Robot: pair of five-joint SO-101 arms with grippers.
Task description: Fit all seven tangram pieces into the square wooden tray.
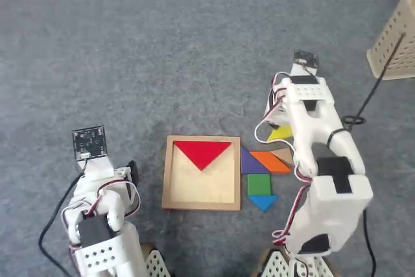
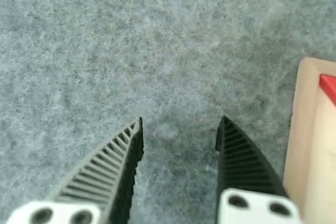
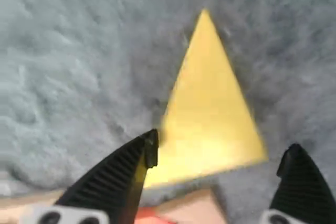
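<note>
The square wooden tray (image 1: 167, 173) lies on the grey surface (image 1: 130, 63) near the middle of its near edge, between my two arms. One piece is in it: the red triangle (image 1: 202, 152), with its long side along the tray's far edge and its tip toward the middle. Most of the others lie on the surface just beside the tray's right edge: purple triangle (image 1: 249, 161), orange piece (image 1: 269, 161), tan piece (image 1: 284, 155), green square (image 1: 259, 185) and blue triangle (image 1: 262, 203). The yellow triangle (image 3: 210, 108) sits farther back (half under my right arm, seen from above). My right claw (image 3: 223, 150) is spread wide, a finger on either side of the yellow triangle's broad end. My left claw (image 2: 181, 124) hangs spread over the surface just beside the tray's left edge.
</note>
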